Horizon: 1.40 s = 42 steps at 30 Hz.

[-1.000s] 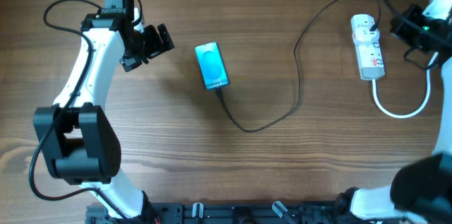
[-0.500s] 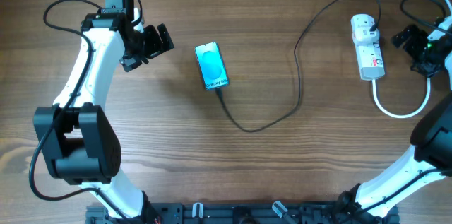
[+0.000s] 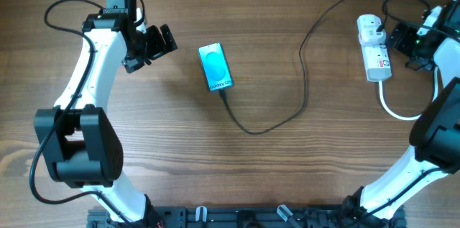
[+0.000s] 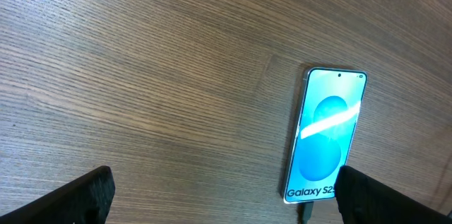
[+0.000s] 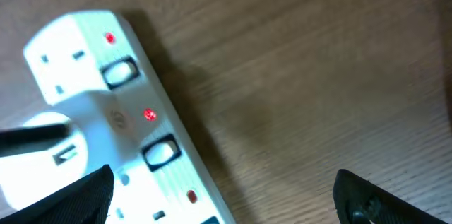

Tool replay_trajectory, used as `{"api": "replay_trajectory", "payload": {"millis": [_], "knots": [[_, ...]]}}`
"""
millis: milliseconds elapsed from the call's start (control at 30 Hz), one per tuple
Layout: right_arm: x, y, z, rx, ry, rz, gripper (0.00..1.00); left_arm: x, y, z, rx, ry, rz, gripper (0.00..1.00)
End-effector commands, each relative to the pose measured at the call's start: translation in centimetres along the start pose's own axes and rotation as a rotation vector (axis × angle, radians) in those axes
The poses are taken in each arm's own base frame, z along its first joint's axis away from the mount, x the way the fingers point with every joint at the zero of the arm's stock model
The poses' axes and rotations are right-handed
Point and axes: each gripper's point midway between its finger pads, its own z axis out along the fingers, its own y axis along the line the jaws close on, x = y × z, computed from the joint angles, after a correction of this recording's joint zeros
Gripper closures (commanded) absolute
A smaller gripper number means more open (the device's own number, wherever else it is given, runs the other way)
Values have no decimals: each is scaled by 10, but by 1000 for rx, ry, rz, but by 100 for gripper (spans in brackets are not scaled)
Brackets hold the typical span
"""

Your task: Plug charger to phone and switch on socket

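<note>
Two arms: right fingers [image 5: 374,197] are nearer the socket [image 5: 127,125]; left fingers [image 4: 78,199] are nearer the phone [image 4: 326,136].
Right fingers: spread wide, holding nothing.
Left fingers: spread, empty.
Socket: flat on the bench [image 5: 304,75], off toward my right arm's left-hand finger, long axis slanting across the gap.
Charger [image 3: 250,133]: black cable meets the phone's bottom edge.
Next, I judge: shift sideways onto the rocker switches [image 5: 161,151].
</note>
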Motion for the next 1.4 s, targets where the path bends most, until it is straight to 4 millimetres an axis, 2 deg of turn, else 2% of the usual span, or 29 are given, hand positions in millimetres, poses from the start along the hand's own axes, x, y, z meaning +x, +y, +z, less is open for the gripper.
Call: {"api": "replay_trajectory", "payload": {"millis": [0,200,333,533,800,1033,1167,1367], "knots": [[17,-16,14,73,50,-15,0,-5,-1,-7,3,-23,8,0],[19,-17,15,79,57,-18,0,-5,-1,-7,3,-23,8,0],[20,-19,24,78,55,-18,0,-5,-1,-7,3,-23,8,0],[19,-19,27,78,48,-18,0,-5,-1,-7,3,-23,8,0],[26,-17,42,53,70,-15,0,-5,-1,-7,3,-23,8,0],[18,-17,41,52,39,14,0,-5,-1,-7,3,-23,8,0],[6,-16,25,43,4,62,0,-5,-1,-7,3,-23,8,0],[-1,-8,18,-115,-12,104,0,-5,-1,-7,3,-23,8,0]]}}
